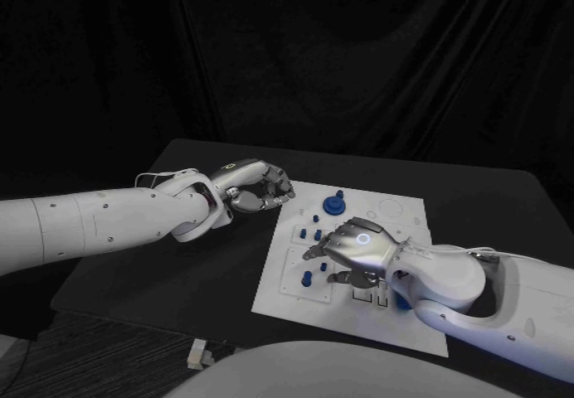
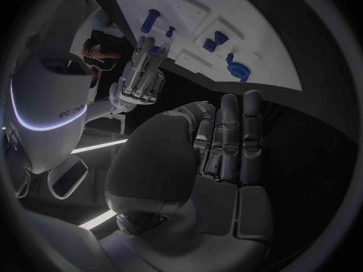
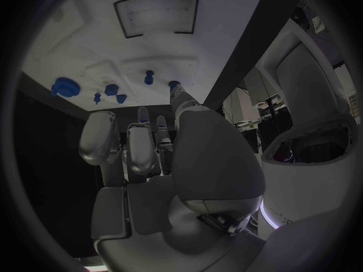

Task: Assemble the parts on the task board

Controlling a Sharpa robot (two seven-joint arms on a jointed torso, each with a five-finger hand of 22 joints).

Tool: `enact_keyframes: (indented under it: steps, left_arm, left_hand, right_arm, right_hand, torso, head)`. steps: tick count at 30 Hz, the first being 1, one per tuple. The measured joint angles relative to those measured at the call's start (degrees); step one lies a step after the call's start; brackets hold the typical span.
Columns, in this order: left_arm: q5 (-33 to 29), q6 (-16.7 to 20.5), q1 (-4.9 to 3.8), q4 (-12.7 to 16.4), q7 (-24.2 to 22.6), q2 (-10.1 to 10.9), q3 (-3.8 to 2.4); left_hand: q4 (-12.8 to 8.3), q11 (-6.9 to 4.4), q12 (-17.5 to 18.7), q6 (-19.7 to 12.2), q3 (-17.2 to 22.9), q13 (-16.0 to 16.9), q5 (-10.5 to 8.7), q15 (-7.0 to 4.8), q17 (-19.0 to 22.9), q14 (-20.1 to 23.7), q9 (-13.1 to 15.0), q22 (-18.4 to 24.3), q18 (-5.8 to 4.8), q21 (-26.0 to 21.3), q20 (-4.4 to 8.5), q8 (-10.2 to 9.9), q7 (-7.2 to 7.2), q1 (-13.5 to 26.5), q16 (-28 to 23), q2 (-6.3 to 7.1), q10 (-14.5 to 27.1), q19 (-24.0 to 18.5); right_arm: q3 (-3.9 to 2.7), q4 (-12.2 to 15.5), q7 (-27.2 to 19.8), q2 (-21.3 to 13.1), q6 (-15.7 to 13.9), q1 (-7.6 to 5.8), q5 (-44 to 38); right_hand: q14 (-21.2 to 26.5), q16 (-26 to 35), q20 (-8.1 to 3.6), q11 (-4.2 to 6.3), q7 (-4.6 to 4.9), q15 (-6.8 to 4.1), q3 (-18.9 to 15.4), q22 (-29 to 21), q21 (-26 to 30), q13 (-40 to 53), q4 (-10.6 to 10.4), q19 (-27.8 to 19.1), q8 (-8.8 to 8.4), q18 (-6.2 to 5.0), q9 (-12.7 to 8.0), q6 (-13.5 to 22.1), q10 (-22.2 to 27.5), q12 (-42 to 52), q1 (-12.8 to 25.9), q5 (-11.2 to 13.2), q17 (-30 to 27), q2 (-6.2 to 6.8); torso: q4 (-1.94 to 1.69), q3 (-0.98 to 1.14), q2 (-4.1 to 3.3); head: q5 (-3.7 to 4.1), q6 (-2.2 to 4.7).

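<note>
Currently the task board [image 1: 395, 217] lies flat in the middle of the black table [image 1: 192, 265], its far corner toward the back edge. It acts as the only holder here: several small blue parts stand in or lie on it.

Board contents, head view:
- large blue part [image 1: 336, 201] with a round base and upright stem, standing near the far left corner of the board
- a few small blue pegs [image 1: 316, 219] just below it, along the left side of the board
- another blue piece [image 1: 308, 278] low on the left side, near the board's near edge
- blue bit [image 1: 402, 303] showing under the right wrist, partly hidden, can't tell its shape

Left hand [image 1: 254, 189]: off the board, just beside its far left corner, above bare table. Fingers curled in toward the palm, nothing in them. Left wrist view confirms it: fingers [image 2: 230, 140] folded together, no part between them, board edge [image 2: 250, 72] beyond the fingertips.

Right hand [image 1: 359, 253]: over the middle of the board, palm down, fingers bent toward the left-side pegs. Right wrist view shows fingers [image 3: 141, 148] curved, tips near the board surface [image 3: 98, 36], with the blue parts [image 3: 64, 86] apart from them. Nothing is pinched under the hand.
</note>
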State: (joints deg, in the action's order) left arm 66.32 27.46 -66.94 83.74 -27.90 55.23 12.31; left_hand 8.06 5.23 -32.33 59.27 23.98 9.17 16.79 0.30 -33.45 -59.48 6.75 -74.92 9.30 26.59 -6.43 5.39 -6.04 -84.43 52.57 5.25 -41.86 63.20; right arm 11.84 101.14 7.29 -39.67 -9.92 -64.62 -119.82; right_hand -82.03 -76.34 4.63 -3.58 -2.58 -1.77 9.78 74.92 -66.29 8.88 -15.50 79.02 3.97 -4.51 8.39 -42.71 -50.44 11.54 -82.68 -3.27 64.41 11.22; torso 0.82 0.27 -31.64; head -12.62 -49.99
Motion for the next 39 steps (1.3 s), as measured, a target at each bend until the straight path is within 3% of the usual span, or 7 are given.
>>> enact_keyframes:
  steps: [9, 15, 19, 21, 25, 29, 39]
  left_arm:
    - [0.0, 0.0, 0.01, 0.1, 0.0, 0.1, 0.00]
    - [0.0, 0.1, 0.01, 0.2, 0.0, 0.3, 0.00]
    - [0.0, 0.1, 0.01, 0.3, 0.0, 0.4, 0.00]
    - [0.0, 0.1, 0.01, 0.4, 0.0, 0.4, 0.00]
    - [0.0, 0.1, 0.01, 0.4, 0.0, 0.5, 0.00]
    - [0.0, 0.1, 0.01, 0.4, 0.1, 0.5, 0.00]
    - [0.0, 0.1, 0.01, 0.4, 0.1, 0.5, 0.00]
  left_hand:
    - [0.0, 0.00, 0.0, 0.0, 0.0, 0.0, 0.00, 0.00, 0.0, 0.0, 0.0, 0.0, 0.00, 0.0, 0.00, 0.0, 0.00, 0.0, 0.0, 0.00, 0.0, 0.0]
    - [0.0, 0.00, 0.0, 0.0, 0.0, 0.0, 0.00, 0.00, 0.0, 0.0, 0.0, 0.0, 0.00, 0.0, 0.00, 0.0, 0.00, 0.0, 0.0, 0.00, 0.0, 0.0]
    - [-0.2, 0.00, 0.0, 0.0, -0.2, -0.1, 0.00, 0.00, 0.0, 0.0, 0.0, 0.0, 0.00, 0.0, 0.00, 0.0, 0.00, 0.0, 0.0, 0.00, 0.0, 0.0]
    - [-0.2, 0.00, 0.0, 0.0, -0.2, -0.1, 0.00, 0.00, 0.0, 0.0, 0.0, 0.0, 0.00, 0.0, 0.00, 0.0, 0.00, 0.0, 0.0, 0.00, 0.0, 0.0]
    - [-0.2, 0.00, 0.0, 0.0, -0.2, -0.1, 0.00, 0.00, 0.0, 0.0, 0.0, 0.0, 0.00, 0.0, 0.00, 0.0, 0.00, 0.0, 0.0, 0.00, 0.0, 0.0]
    - [-0.2, 0.00, 0.0, 0.0, -0.2, -0.1, 0.00, 0.00, 0.0, 0.0, 0.0, 0.0, 0.00, 0.0, 0.00, 0.0, 0.00, 0.0, 0.0, 0.00, 0.0, 0.0]
    - [-0.2, 0.00, 0.0, 0.0, -0.2, 0.0, 0.00, 0.00, 0.0, 0.0, 0.0, 0.0, 0.00, 0.0, -0.01, 0.0, 0.00, 0.0, 0.0, 0.00, 0.0, 0.0]
  right_arm:
    - [-0.03, 5.6, 0.0, -9.0, -7.7, -7.13, 1.3]
    - [-0.10, 7.5, 0.0, -15.7, -13.2, -11.40, 8.6]
    - [-0.06, 7.6, 0.6, -18.5, -14.5, -12.28, 15.8]
    - [-0.04, 7.3, 1.5, -19.5, -14.4, -12.53, 19.6]
    - [-0.04, 6.5, 4.8, -20.2, -11.7, -12.68, 25.5]
    - [-0.04, 5.8, 9.5, -20.2, -5.5, -12.49, 29.3]
    - [0.00, 3.9, 20.7, -17.6, 9.7, -10.73, 33.2]
  right_hand:
    - [-0.4, -0.7, -0.64, 0.76, -0.79, -0.43, -0.3, 0.0, -1.8, 1.3, -0.7, 0.6, 1.90, 0.01, -0.2, -3.1, -2.1, 3.8, 1.4, 0.0, 1.4, -0.72]
    - [-0.8, -1.3, -0.72, 1.23, 2.49, -0.85, 1.2, 0.0, -2.9, 3.6, -0.9, 1.3, 4.30, 0.02, 0.3, -8.8, -10.6, 9.9, 0.1, -0.9, 2.3, -2.47]
    - [-0.7, -0.9, -0.79, 3.00, 4.95, -0.98, 1.6, 0.0, -2.2, 6.0, -1.1, 1.3, 5.16, 0.02, 0.5, -11.8, -17.7, 14.7, 0.4, -1.3, 1.3, -3.31]
    - [0.1, 1.0, -2.22, 5.00, 5.29, -2.67, 0.8, 0.0, -0.3, 11.3, -0.9, 0.7, 6.20, 0.02, 1.1, -14.7, -23.3, 22.6, 3.8, -1.3, -1.5, -4.24]
    - [-1.3, 0.8, -3.43, 6.14, 4.94, -3.69, -1.3, 0.0, -1.4, 32.8, -1.1, 1.7, 7.09, 0.03, 2.2, -17.0, -28.9, 42.3, 15.4, -0.5, -1.1, -6.14]
    - [-1.9, -2.7, -4.13, 6.65, 3.93, -4.36, -0.5, 0.0, -6.7, 63.0, -1.4, 4.4, 10.14, 0.17, 4.9, -21.8, -33.3, 69.0, 22.6, -0.2, 5.6, -5.15]
    - [-2.1, -12.1, -4.30, 6.55, 3.32, -4.53, 1.2, 0.0, -21.5, 66.1, -1.5, 4.9, 11.51, 3.65, 10.2, -27.4, -33.4, 78.3, 33.7, -0.9, 10.5, -3.98]
  torso:
    - [-0.02, 0.00, 0.02]
    - [-0.06, 0.00, 0.02]
    - [-0.06, 0.00, 0.01]
    - [-0.06, 0.00, 0.01]
    - [-0.05, 0.00, 0.01]
    - [-0.02, -0.02, 0.01]
    - [-0.04, -0.02, -0.07]
  head:
    - [1.25, 0.00]
    - [2.36, -0.01]
    - [2.91, -0.01]
    - [3.19, -0.02]
    - [3.59, -0.02]
    - [3.85, -0.02]
    - [4.13, -0.02]
